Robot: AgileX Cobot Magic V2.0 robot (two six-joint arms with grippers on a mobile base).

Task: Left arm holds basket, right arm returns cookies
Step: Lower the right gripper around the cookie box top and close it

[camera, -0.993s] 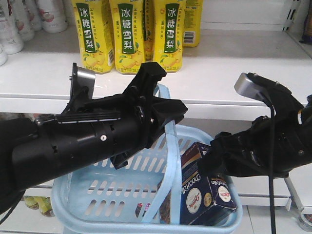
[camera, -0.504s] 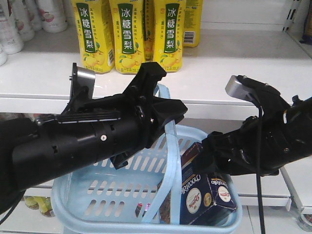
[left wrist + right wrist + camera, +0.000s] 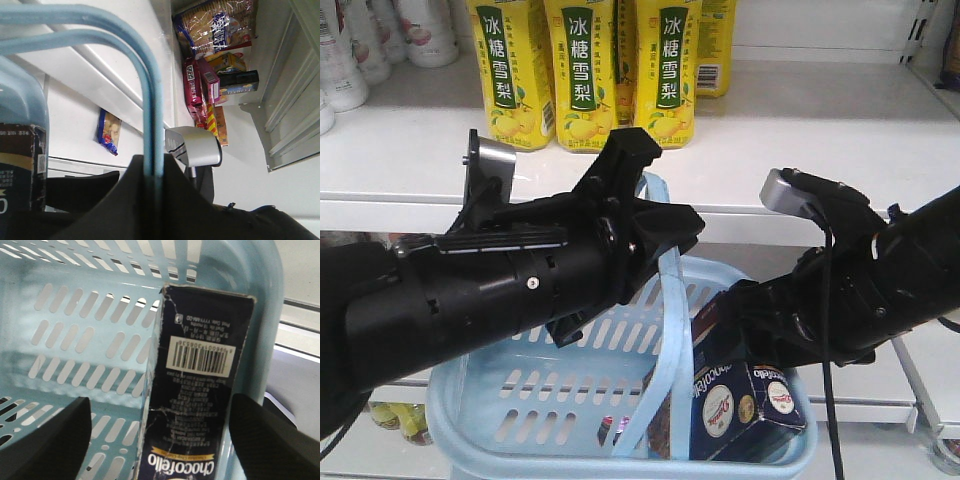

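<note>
- We see the left arm (image 3: 500,290) reaching in from the left, with its gripper (image 3: 655,215) clamped on the hoop handle (image 3: 672,330) of the basket (image 3: 520,410).
- In the left wrist view the handle (image 3: 150,100) runs down between the black fingers (image 3: 125,200), which pinch it with no gap showing.
- The basket hangs in front of the white shelf (image 3: 790,150), below the yellow cartons (image 3: 580,70).
- The cookies (image 3: 745,400) are inside the basket at its right end, tilted, close to the right wall.
- The right arm (image 3: 870,290) comes in from the right and angles down into the basket, its grey block (image 3: 785,190) on top.
- Its gripper (image 3: 160,440) is spread wide around the cookies (image 3: 200,390). We see one finger (image 3: 45,440) well clear of the box on the barcode (image 3: 202,360) face's left. The other finger (image 3: 272,440) sits right at the box's opposite edge.
- We cannot tell whether that finger touches the box; the box is not gripped.
- The left wrist view also shows snack packs (image 3: 215,30) on a shelf beyond the handle.
</note>
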